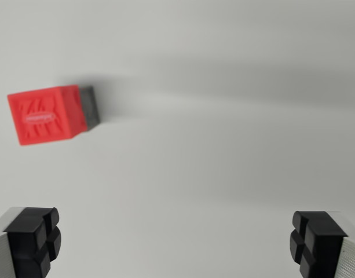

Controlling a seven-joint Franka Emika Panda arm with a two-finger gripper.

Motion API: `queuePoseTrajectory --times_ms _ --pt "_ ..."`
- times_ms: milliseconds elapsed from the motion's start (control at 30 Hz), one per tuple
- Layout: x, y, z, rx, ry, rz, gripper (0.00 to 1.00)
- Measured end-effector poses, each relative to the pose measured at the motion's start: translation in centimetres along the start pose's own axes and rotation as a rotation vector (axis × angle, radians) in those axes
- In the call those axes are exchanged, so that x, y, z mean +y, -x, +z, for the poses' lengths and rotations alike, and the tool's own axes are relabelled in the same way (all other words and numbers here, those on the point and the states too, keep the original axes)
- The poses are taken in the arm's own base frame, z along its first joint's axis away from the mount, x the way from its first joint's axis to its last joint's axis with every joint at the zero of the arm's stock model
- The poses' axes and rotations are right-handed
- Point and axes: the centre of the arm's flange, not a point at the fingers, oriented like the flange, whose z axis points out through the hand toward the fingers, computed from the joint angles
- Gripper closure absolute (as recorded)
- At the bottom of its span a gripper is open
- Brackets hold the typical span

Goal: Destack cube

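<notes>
A red cube (45,114) with a ribbed top face sits at the wrist view's left, seen from above. A dark grey cube (90,105) shows as a strip along its right side, lying under or behind the red one. My gripper (174,240) hangs open well below and to the right of the cubes in the picture. Its two black fingertips (33,237) stand far apart at the bottom corners with nothing between them. The picture is slightly blurred.
The cubes rest on a plain white surface (223,150). A soft shadow stretches from the cubes toward the wrist view's right.
</notes>
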Motion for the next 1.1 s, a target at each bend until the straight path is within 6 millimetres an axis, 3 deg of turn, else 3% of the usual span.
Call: queuePoseTrajectory --times_ms 1100 --pt "-6.7 6.5 8.4 -0.032 0.035 -0.101 0.0"
